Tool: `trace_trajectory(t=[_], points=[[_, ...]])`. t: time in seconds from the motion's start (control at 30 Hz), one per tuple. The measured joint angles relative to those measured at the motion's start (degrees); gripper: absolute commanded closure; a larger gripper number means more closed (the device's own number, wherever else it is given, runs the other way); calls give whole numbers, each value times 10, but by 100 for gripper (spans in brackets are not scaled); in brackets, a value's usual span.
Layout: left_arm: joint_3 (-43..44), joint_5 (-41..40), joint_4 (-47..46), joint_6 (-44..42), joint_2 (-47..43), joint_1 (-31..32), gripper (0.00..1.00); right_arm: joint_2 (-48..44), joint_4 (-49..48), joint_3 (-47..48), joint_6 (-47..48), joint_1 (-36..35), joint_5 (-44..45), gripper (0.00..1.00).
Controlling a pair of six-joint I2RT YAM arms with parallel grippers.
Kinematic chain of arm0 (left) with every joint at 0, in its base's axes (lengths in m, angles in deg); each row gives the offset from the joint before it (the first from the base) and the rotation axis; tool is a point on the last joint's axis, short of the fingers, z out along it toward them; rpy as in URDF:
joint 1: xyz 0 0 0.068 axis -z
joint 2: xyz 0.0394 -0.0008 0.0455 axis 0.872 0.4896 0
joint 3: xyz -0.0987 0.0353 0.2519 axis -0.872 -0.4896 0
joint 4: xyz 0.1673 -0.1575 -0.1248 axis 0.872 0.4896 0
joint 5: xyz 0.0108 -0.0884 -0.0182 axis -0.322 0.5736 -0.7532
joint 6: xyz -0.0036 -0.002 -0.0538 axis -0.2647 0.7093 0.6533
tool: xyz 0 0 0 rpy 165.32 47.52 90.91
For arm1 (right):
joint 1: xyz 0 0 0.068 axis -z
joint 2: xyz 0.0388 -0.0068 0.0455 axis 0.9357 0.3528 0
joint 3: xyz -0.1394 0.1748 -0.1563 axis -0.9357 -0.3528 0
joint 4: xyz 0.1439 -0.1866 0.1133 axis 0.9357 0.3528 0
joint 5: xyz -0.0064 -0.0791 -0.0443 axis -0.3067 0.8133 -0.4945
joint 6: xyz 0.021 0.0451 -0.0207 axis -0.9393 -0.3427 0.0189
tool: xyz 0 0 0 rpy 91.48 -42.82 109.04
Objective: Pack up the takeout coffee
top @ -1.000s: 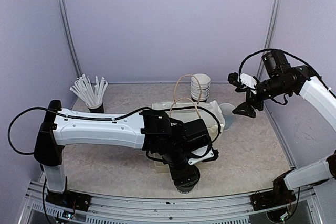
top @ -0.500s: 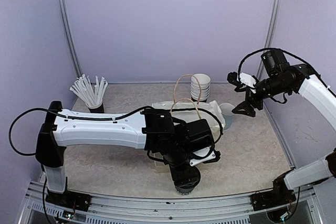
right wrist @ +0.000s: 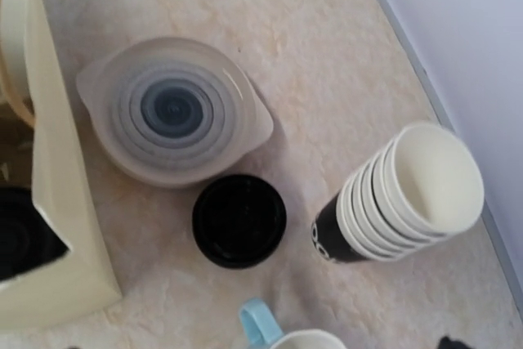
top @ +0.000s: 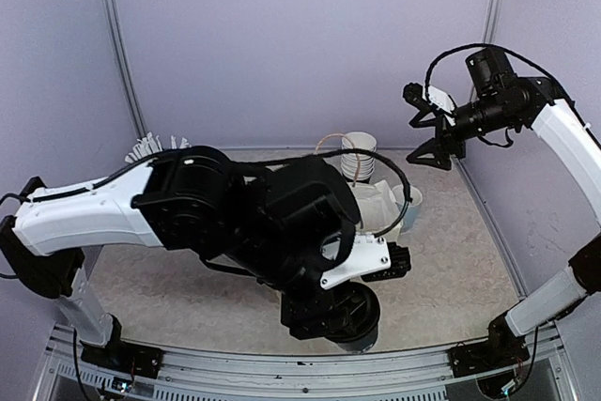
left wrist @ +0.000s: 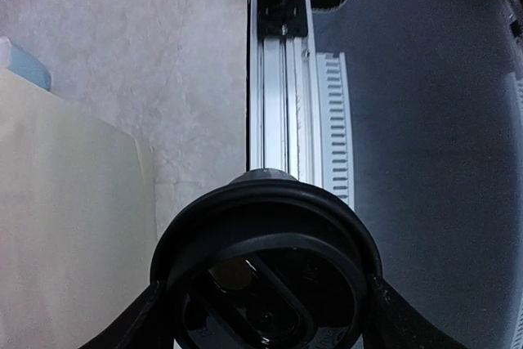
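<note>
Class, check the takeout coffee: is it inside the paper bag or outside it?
Outside. The left gripper holds the takeout coffee beside the cream paper bag, not inside it.

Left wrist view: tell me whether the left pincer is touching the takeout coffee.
Touching. The left wrist view shows both fingers of the left pincer meeting the sides of the takeout coffee lid, no gap.

Top external: we look down from high behind the near edge over the table (top: 451, 260). Left wrist: very near, straight above the takeout coffee (left wrist: 265, 259), rail (left wrist: 282, 96) at 12 o'clock. Right wrist: farther off, downward; stacked cups (right wrist: 409, 194) at 4 o'clock, shared with top.
</note>
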Motion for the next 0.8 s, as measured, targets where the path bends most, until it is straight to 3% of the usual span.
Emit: trace_trajectory(t=[0.2, 0.37, 0.53, 0.8], points=[[64, -7, -3, -5, -81, 3, 42, 42, 29, 66, 1, -11, -31, 12], [128, -54, 10, -5, -95, 3, 43, 86, 57, 113, 3, -58, -56, 14], [183, -130, 31, 0, -99, 3, 43, 129, 72, 142, 3, -97, -64, 17], [189, -294, -10, 5, -167, -1, 42, 194, 101, 194, 0, -115, -86, 20]])
